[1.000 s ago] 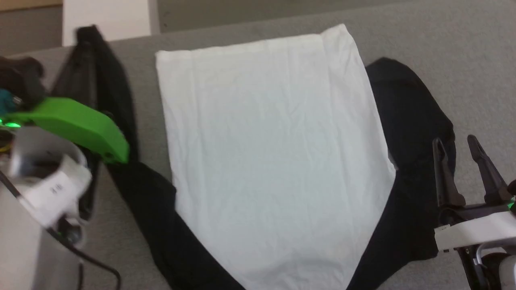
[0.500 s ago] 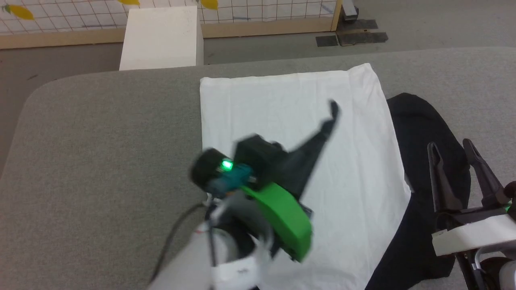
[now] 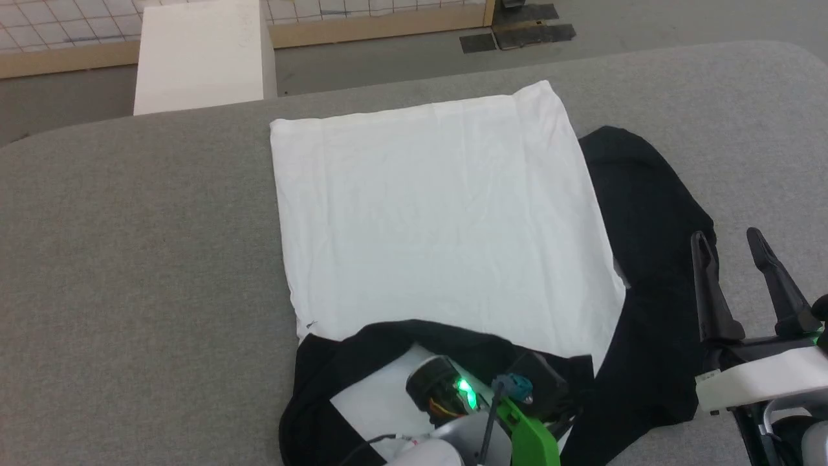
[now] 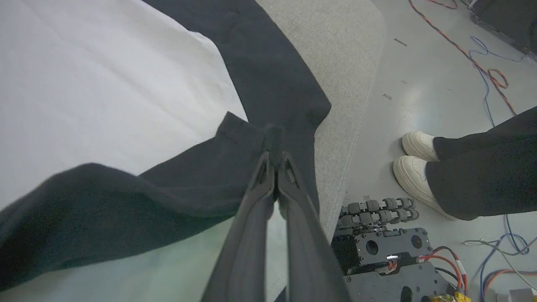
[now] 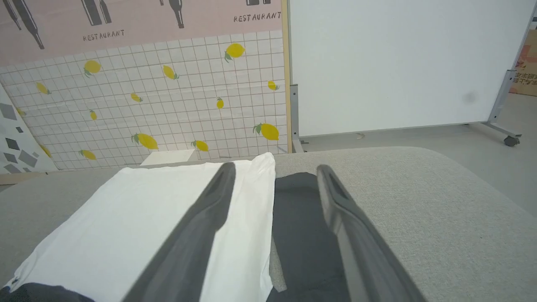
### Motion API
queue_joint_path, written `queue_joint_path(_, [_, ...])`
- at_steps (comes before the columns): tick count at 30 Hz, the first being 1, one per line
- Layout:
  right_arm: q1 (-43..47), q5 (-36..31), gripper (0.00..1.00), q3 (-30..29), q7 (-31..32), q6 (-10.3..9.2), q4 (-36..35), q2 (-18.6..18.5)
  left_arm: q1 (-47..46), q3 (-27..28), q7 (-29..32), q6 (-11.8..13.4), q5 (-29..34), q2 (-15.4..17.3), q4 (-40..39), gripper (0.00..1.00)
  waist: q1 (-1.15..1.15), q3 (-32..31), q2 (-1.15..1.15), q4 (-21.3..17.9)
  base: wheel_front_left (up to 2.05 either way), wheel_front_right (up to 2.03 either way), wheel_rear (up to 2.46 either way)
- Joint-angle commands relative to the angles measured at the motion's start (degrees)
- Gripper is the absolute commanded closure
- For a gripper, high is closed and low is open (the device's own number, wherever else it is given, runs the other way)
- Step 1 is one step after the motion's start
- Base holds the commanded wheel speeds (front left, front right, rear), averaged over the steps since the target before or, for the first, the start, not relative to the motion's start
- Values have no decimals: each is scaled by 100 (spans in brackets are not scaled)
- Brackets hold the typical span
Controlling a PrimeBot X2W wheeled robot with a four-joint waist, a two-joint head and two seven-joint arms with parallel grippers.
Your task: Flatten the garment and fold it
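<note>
The garment (image 3: 440, 213) lies flat on the counter (image 3: 129, 259). The left tool (image 4: 275, 161) pinches its black sleeve (image 4: 201, 184) by the counter's near edge, likely to fold it in. The right tool (image 3: 734, 243) hovers open.

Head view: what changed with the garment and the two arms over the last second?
The left tool, shut on the black left sleeve, carried it from the left side of the table across onto the near end of the white body of the garment, where it now lies folded over. The view itself also shifted. Unchanged: the right tool stays open over the spread right sleeve.
</note>
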Motion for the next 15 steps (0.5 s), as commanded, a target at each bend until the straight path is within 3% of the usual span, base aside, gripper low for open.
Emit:
queue_joint_path(1, [42, 18, 0, -3, -43, -9, 12, 26, 56, -43, -3, -42, -30, -19, 114, 100, 0, 52, 0, -46, 0, 0, 0])
queue_joint_path(5, [11, 25, 0, 9, -52, -9, 37, 30, 39, -208, -57, -99, -183, -60, 549, 100, 0, 87, 0, -45, 0, 0, 0])
queue_joint_path(6, [5, 26, 0, 17, -48, -9, 45, 29, 20, -236, -71, -101, -198, -68, 629, 58, 0, 89, 0, -38, 0, 0, 0])
queue_joint_path(7, [-5, 32, 0, 34, -39, -9, 55, 28, -8, -255, -116, -102, -218, -75, 703, 0, 0, 92, 0, -30, 0, 0, 0])
queue_joint_path(10, [-20, 42, 0, 58, -23, -9, 74, 22, -18, -152, -226, -101, -517, -90, 690, 0, 0, 78, 0, -1, 0, 0, 0])
queue_joint_path(15, [29, 34, 0, -18, -2, -9, 62, -1, -59, 337, -651, 99, -1025, -98, 20, 0, 0, 22, 0, 122, 0, 0, 0])
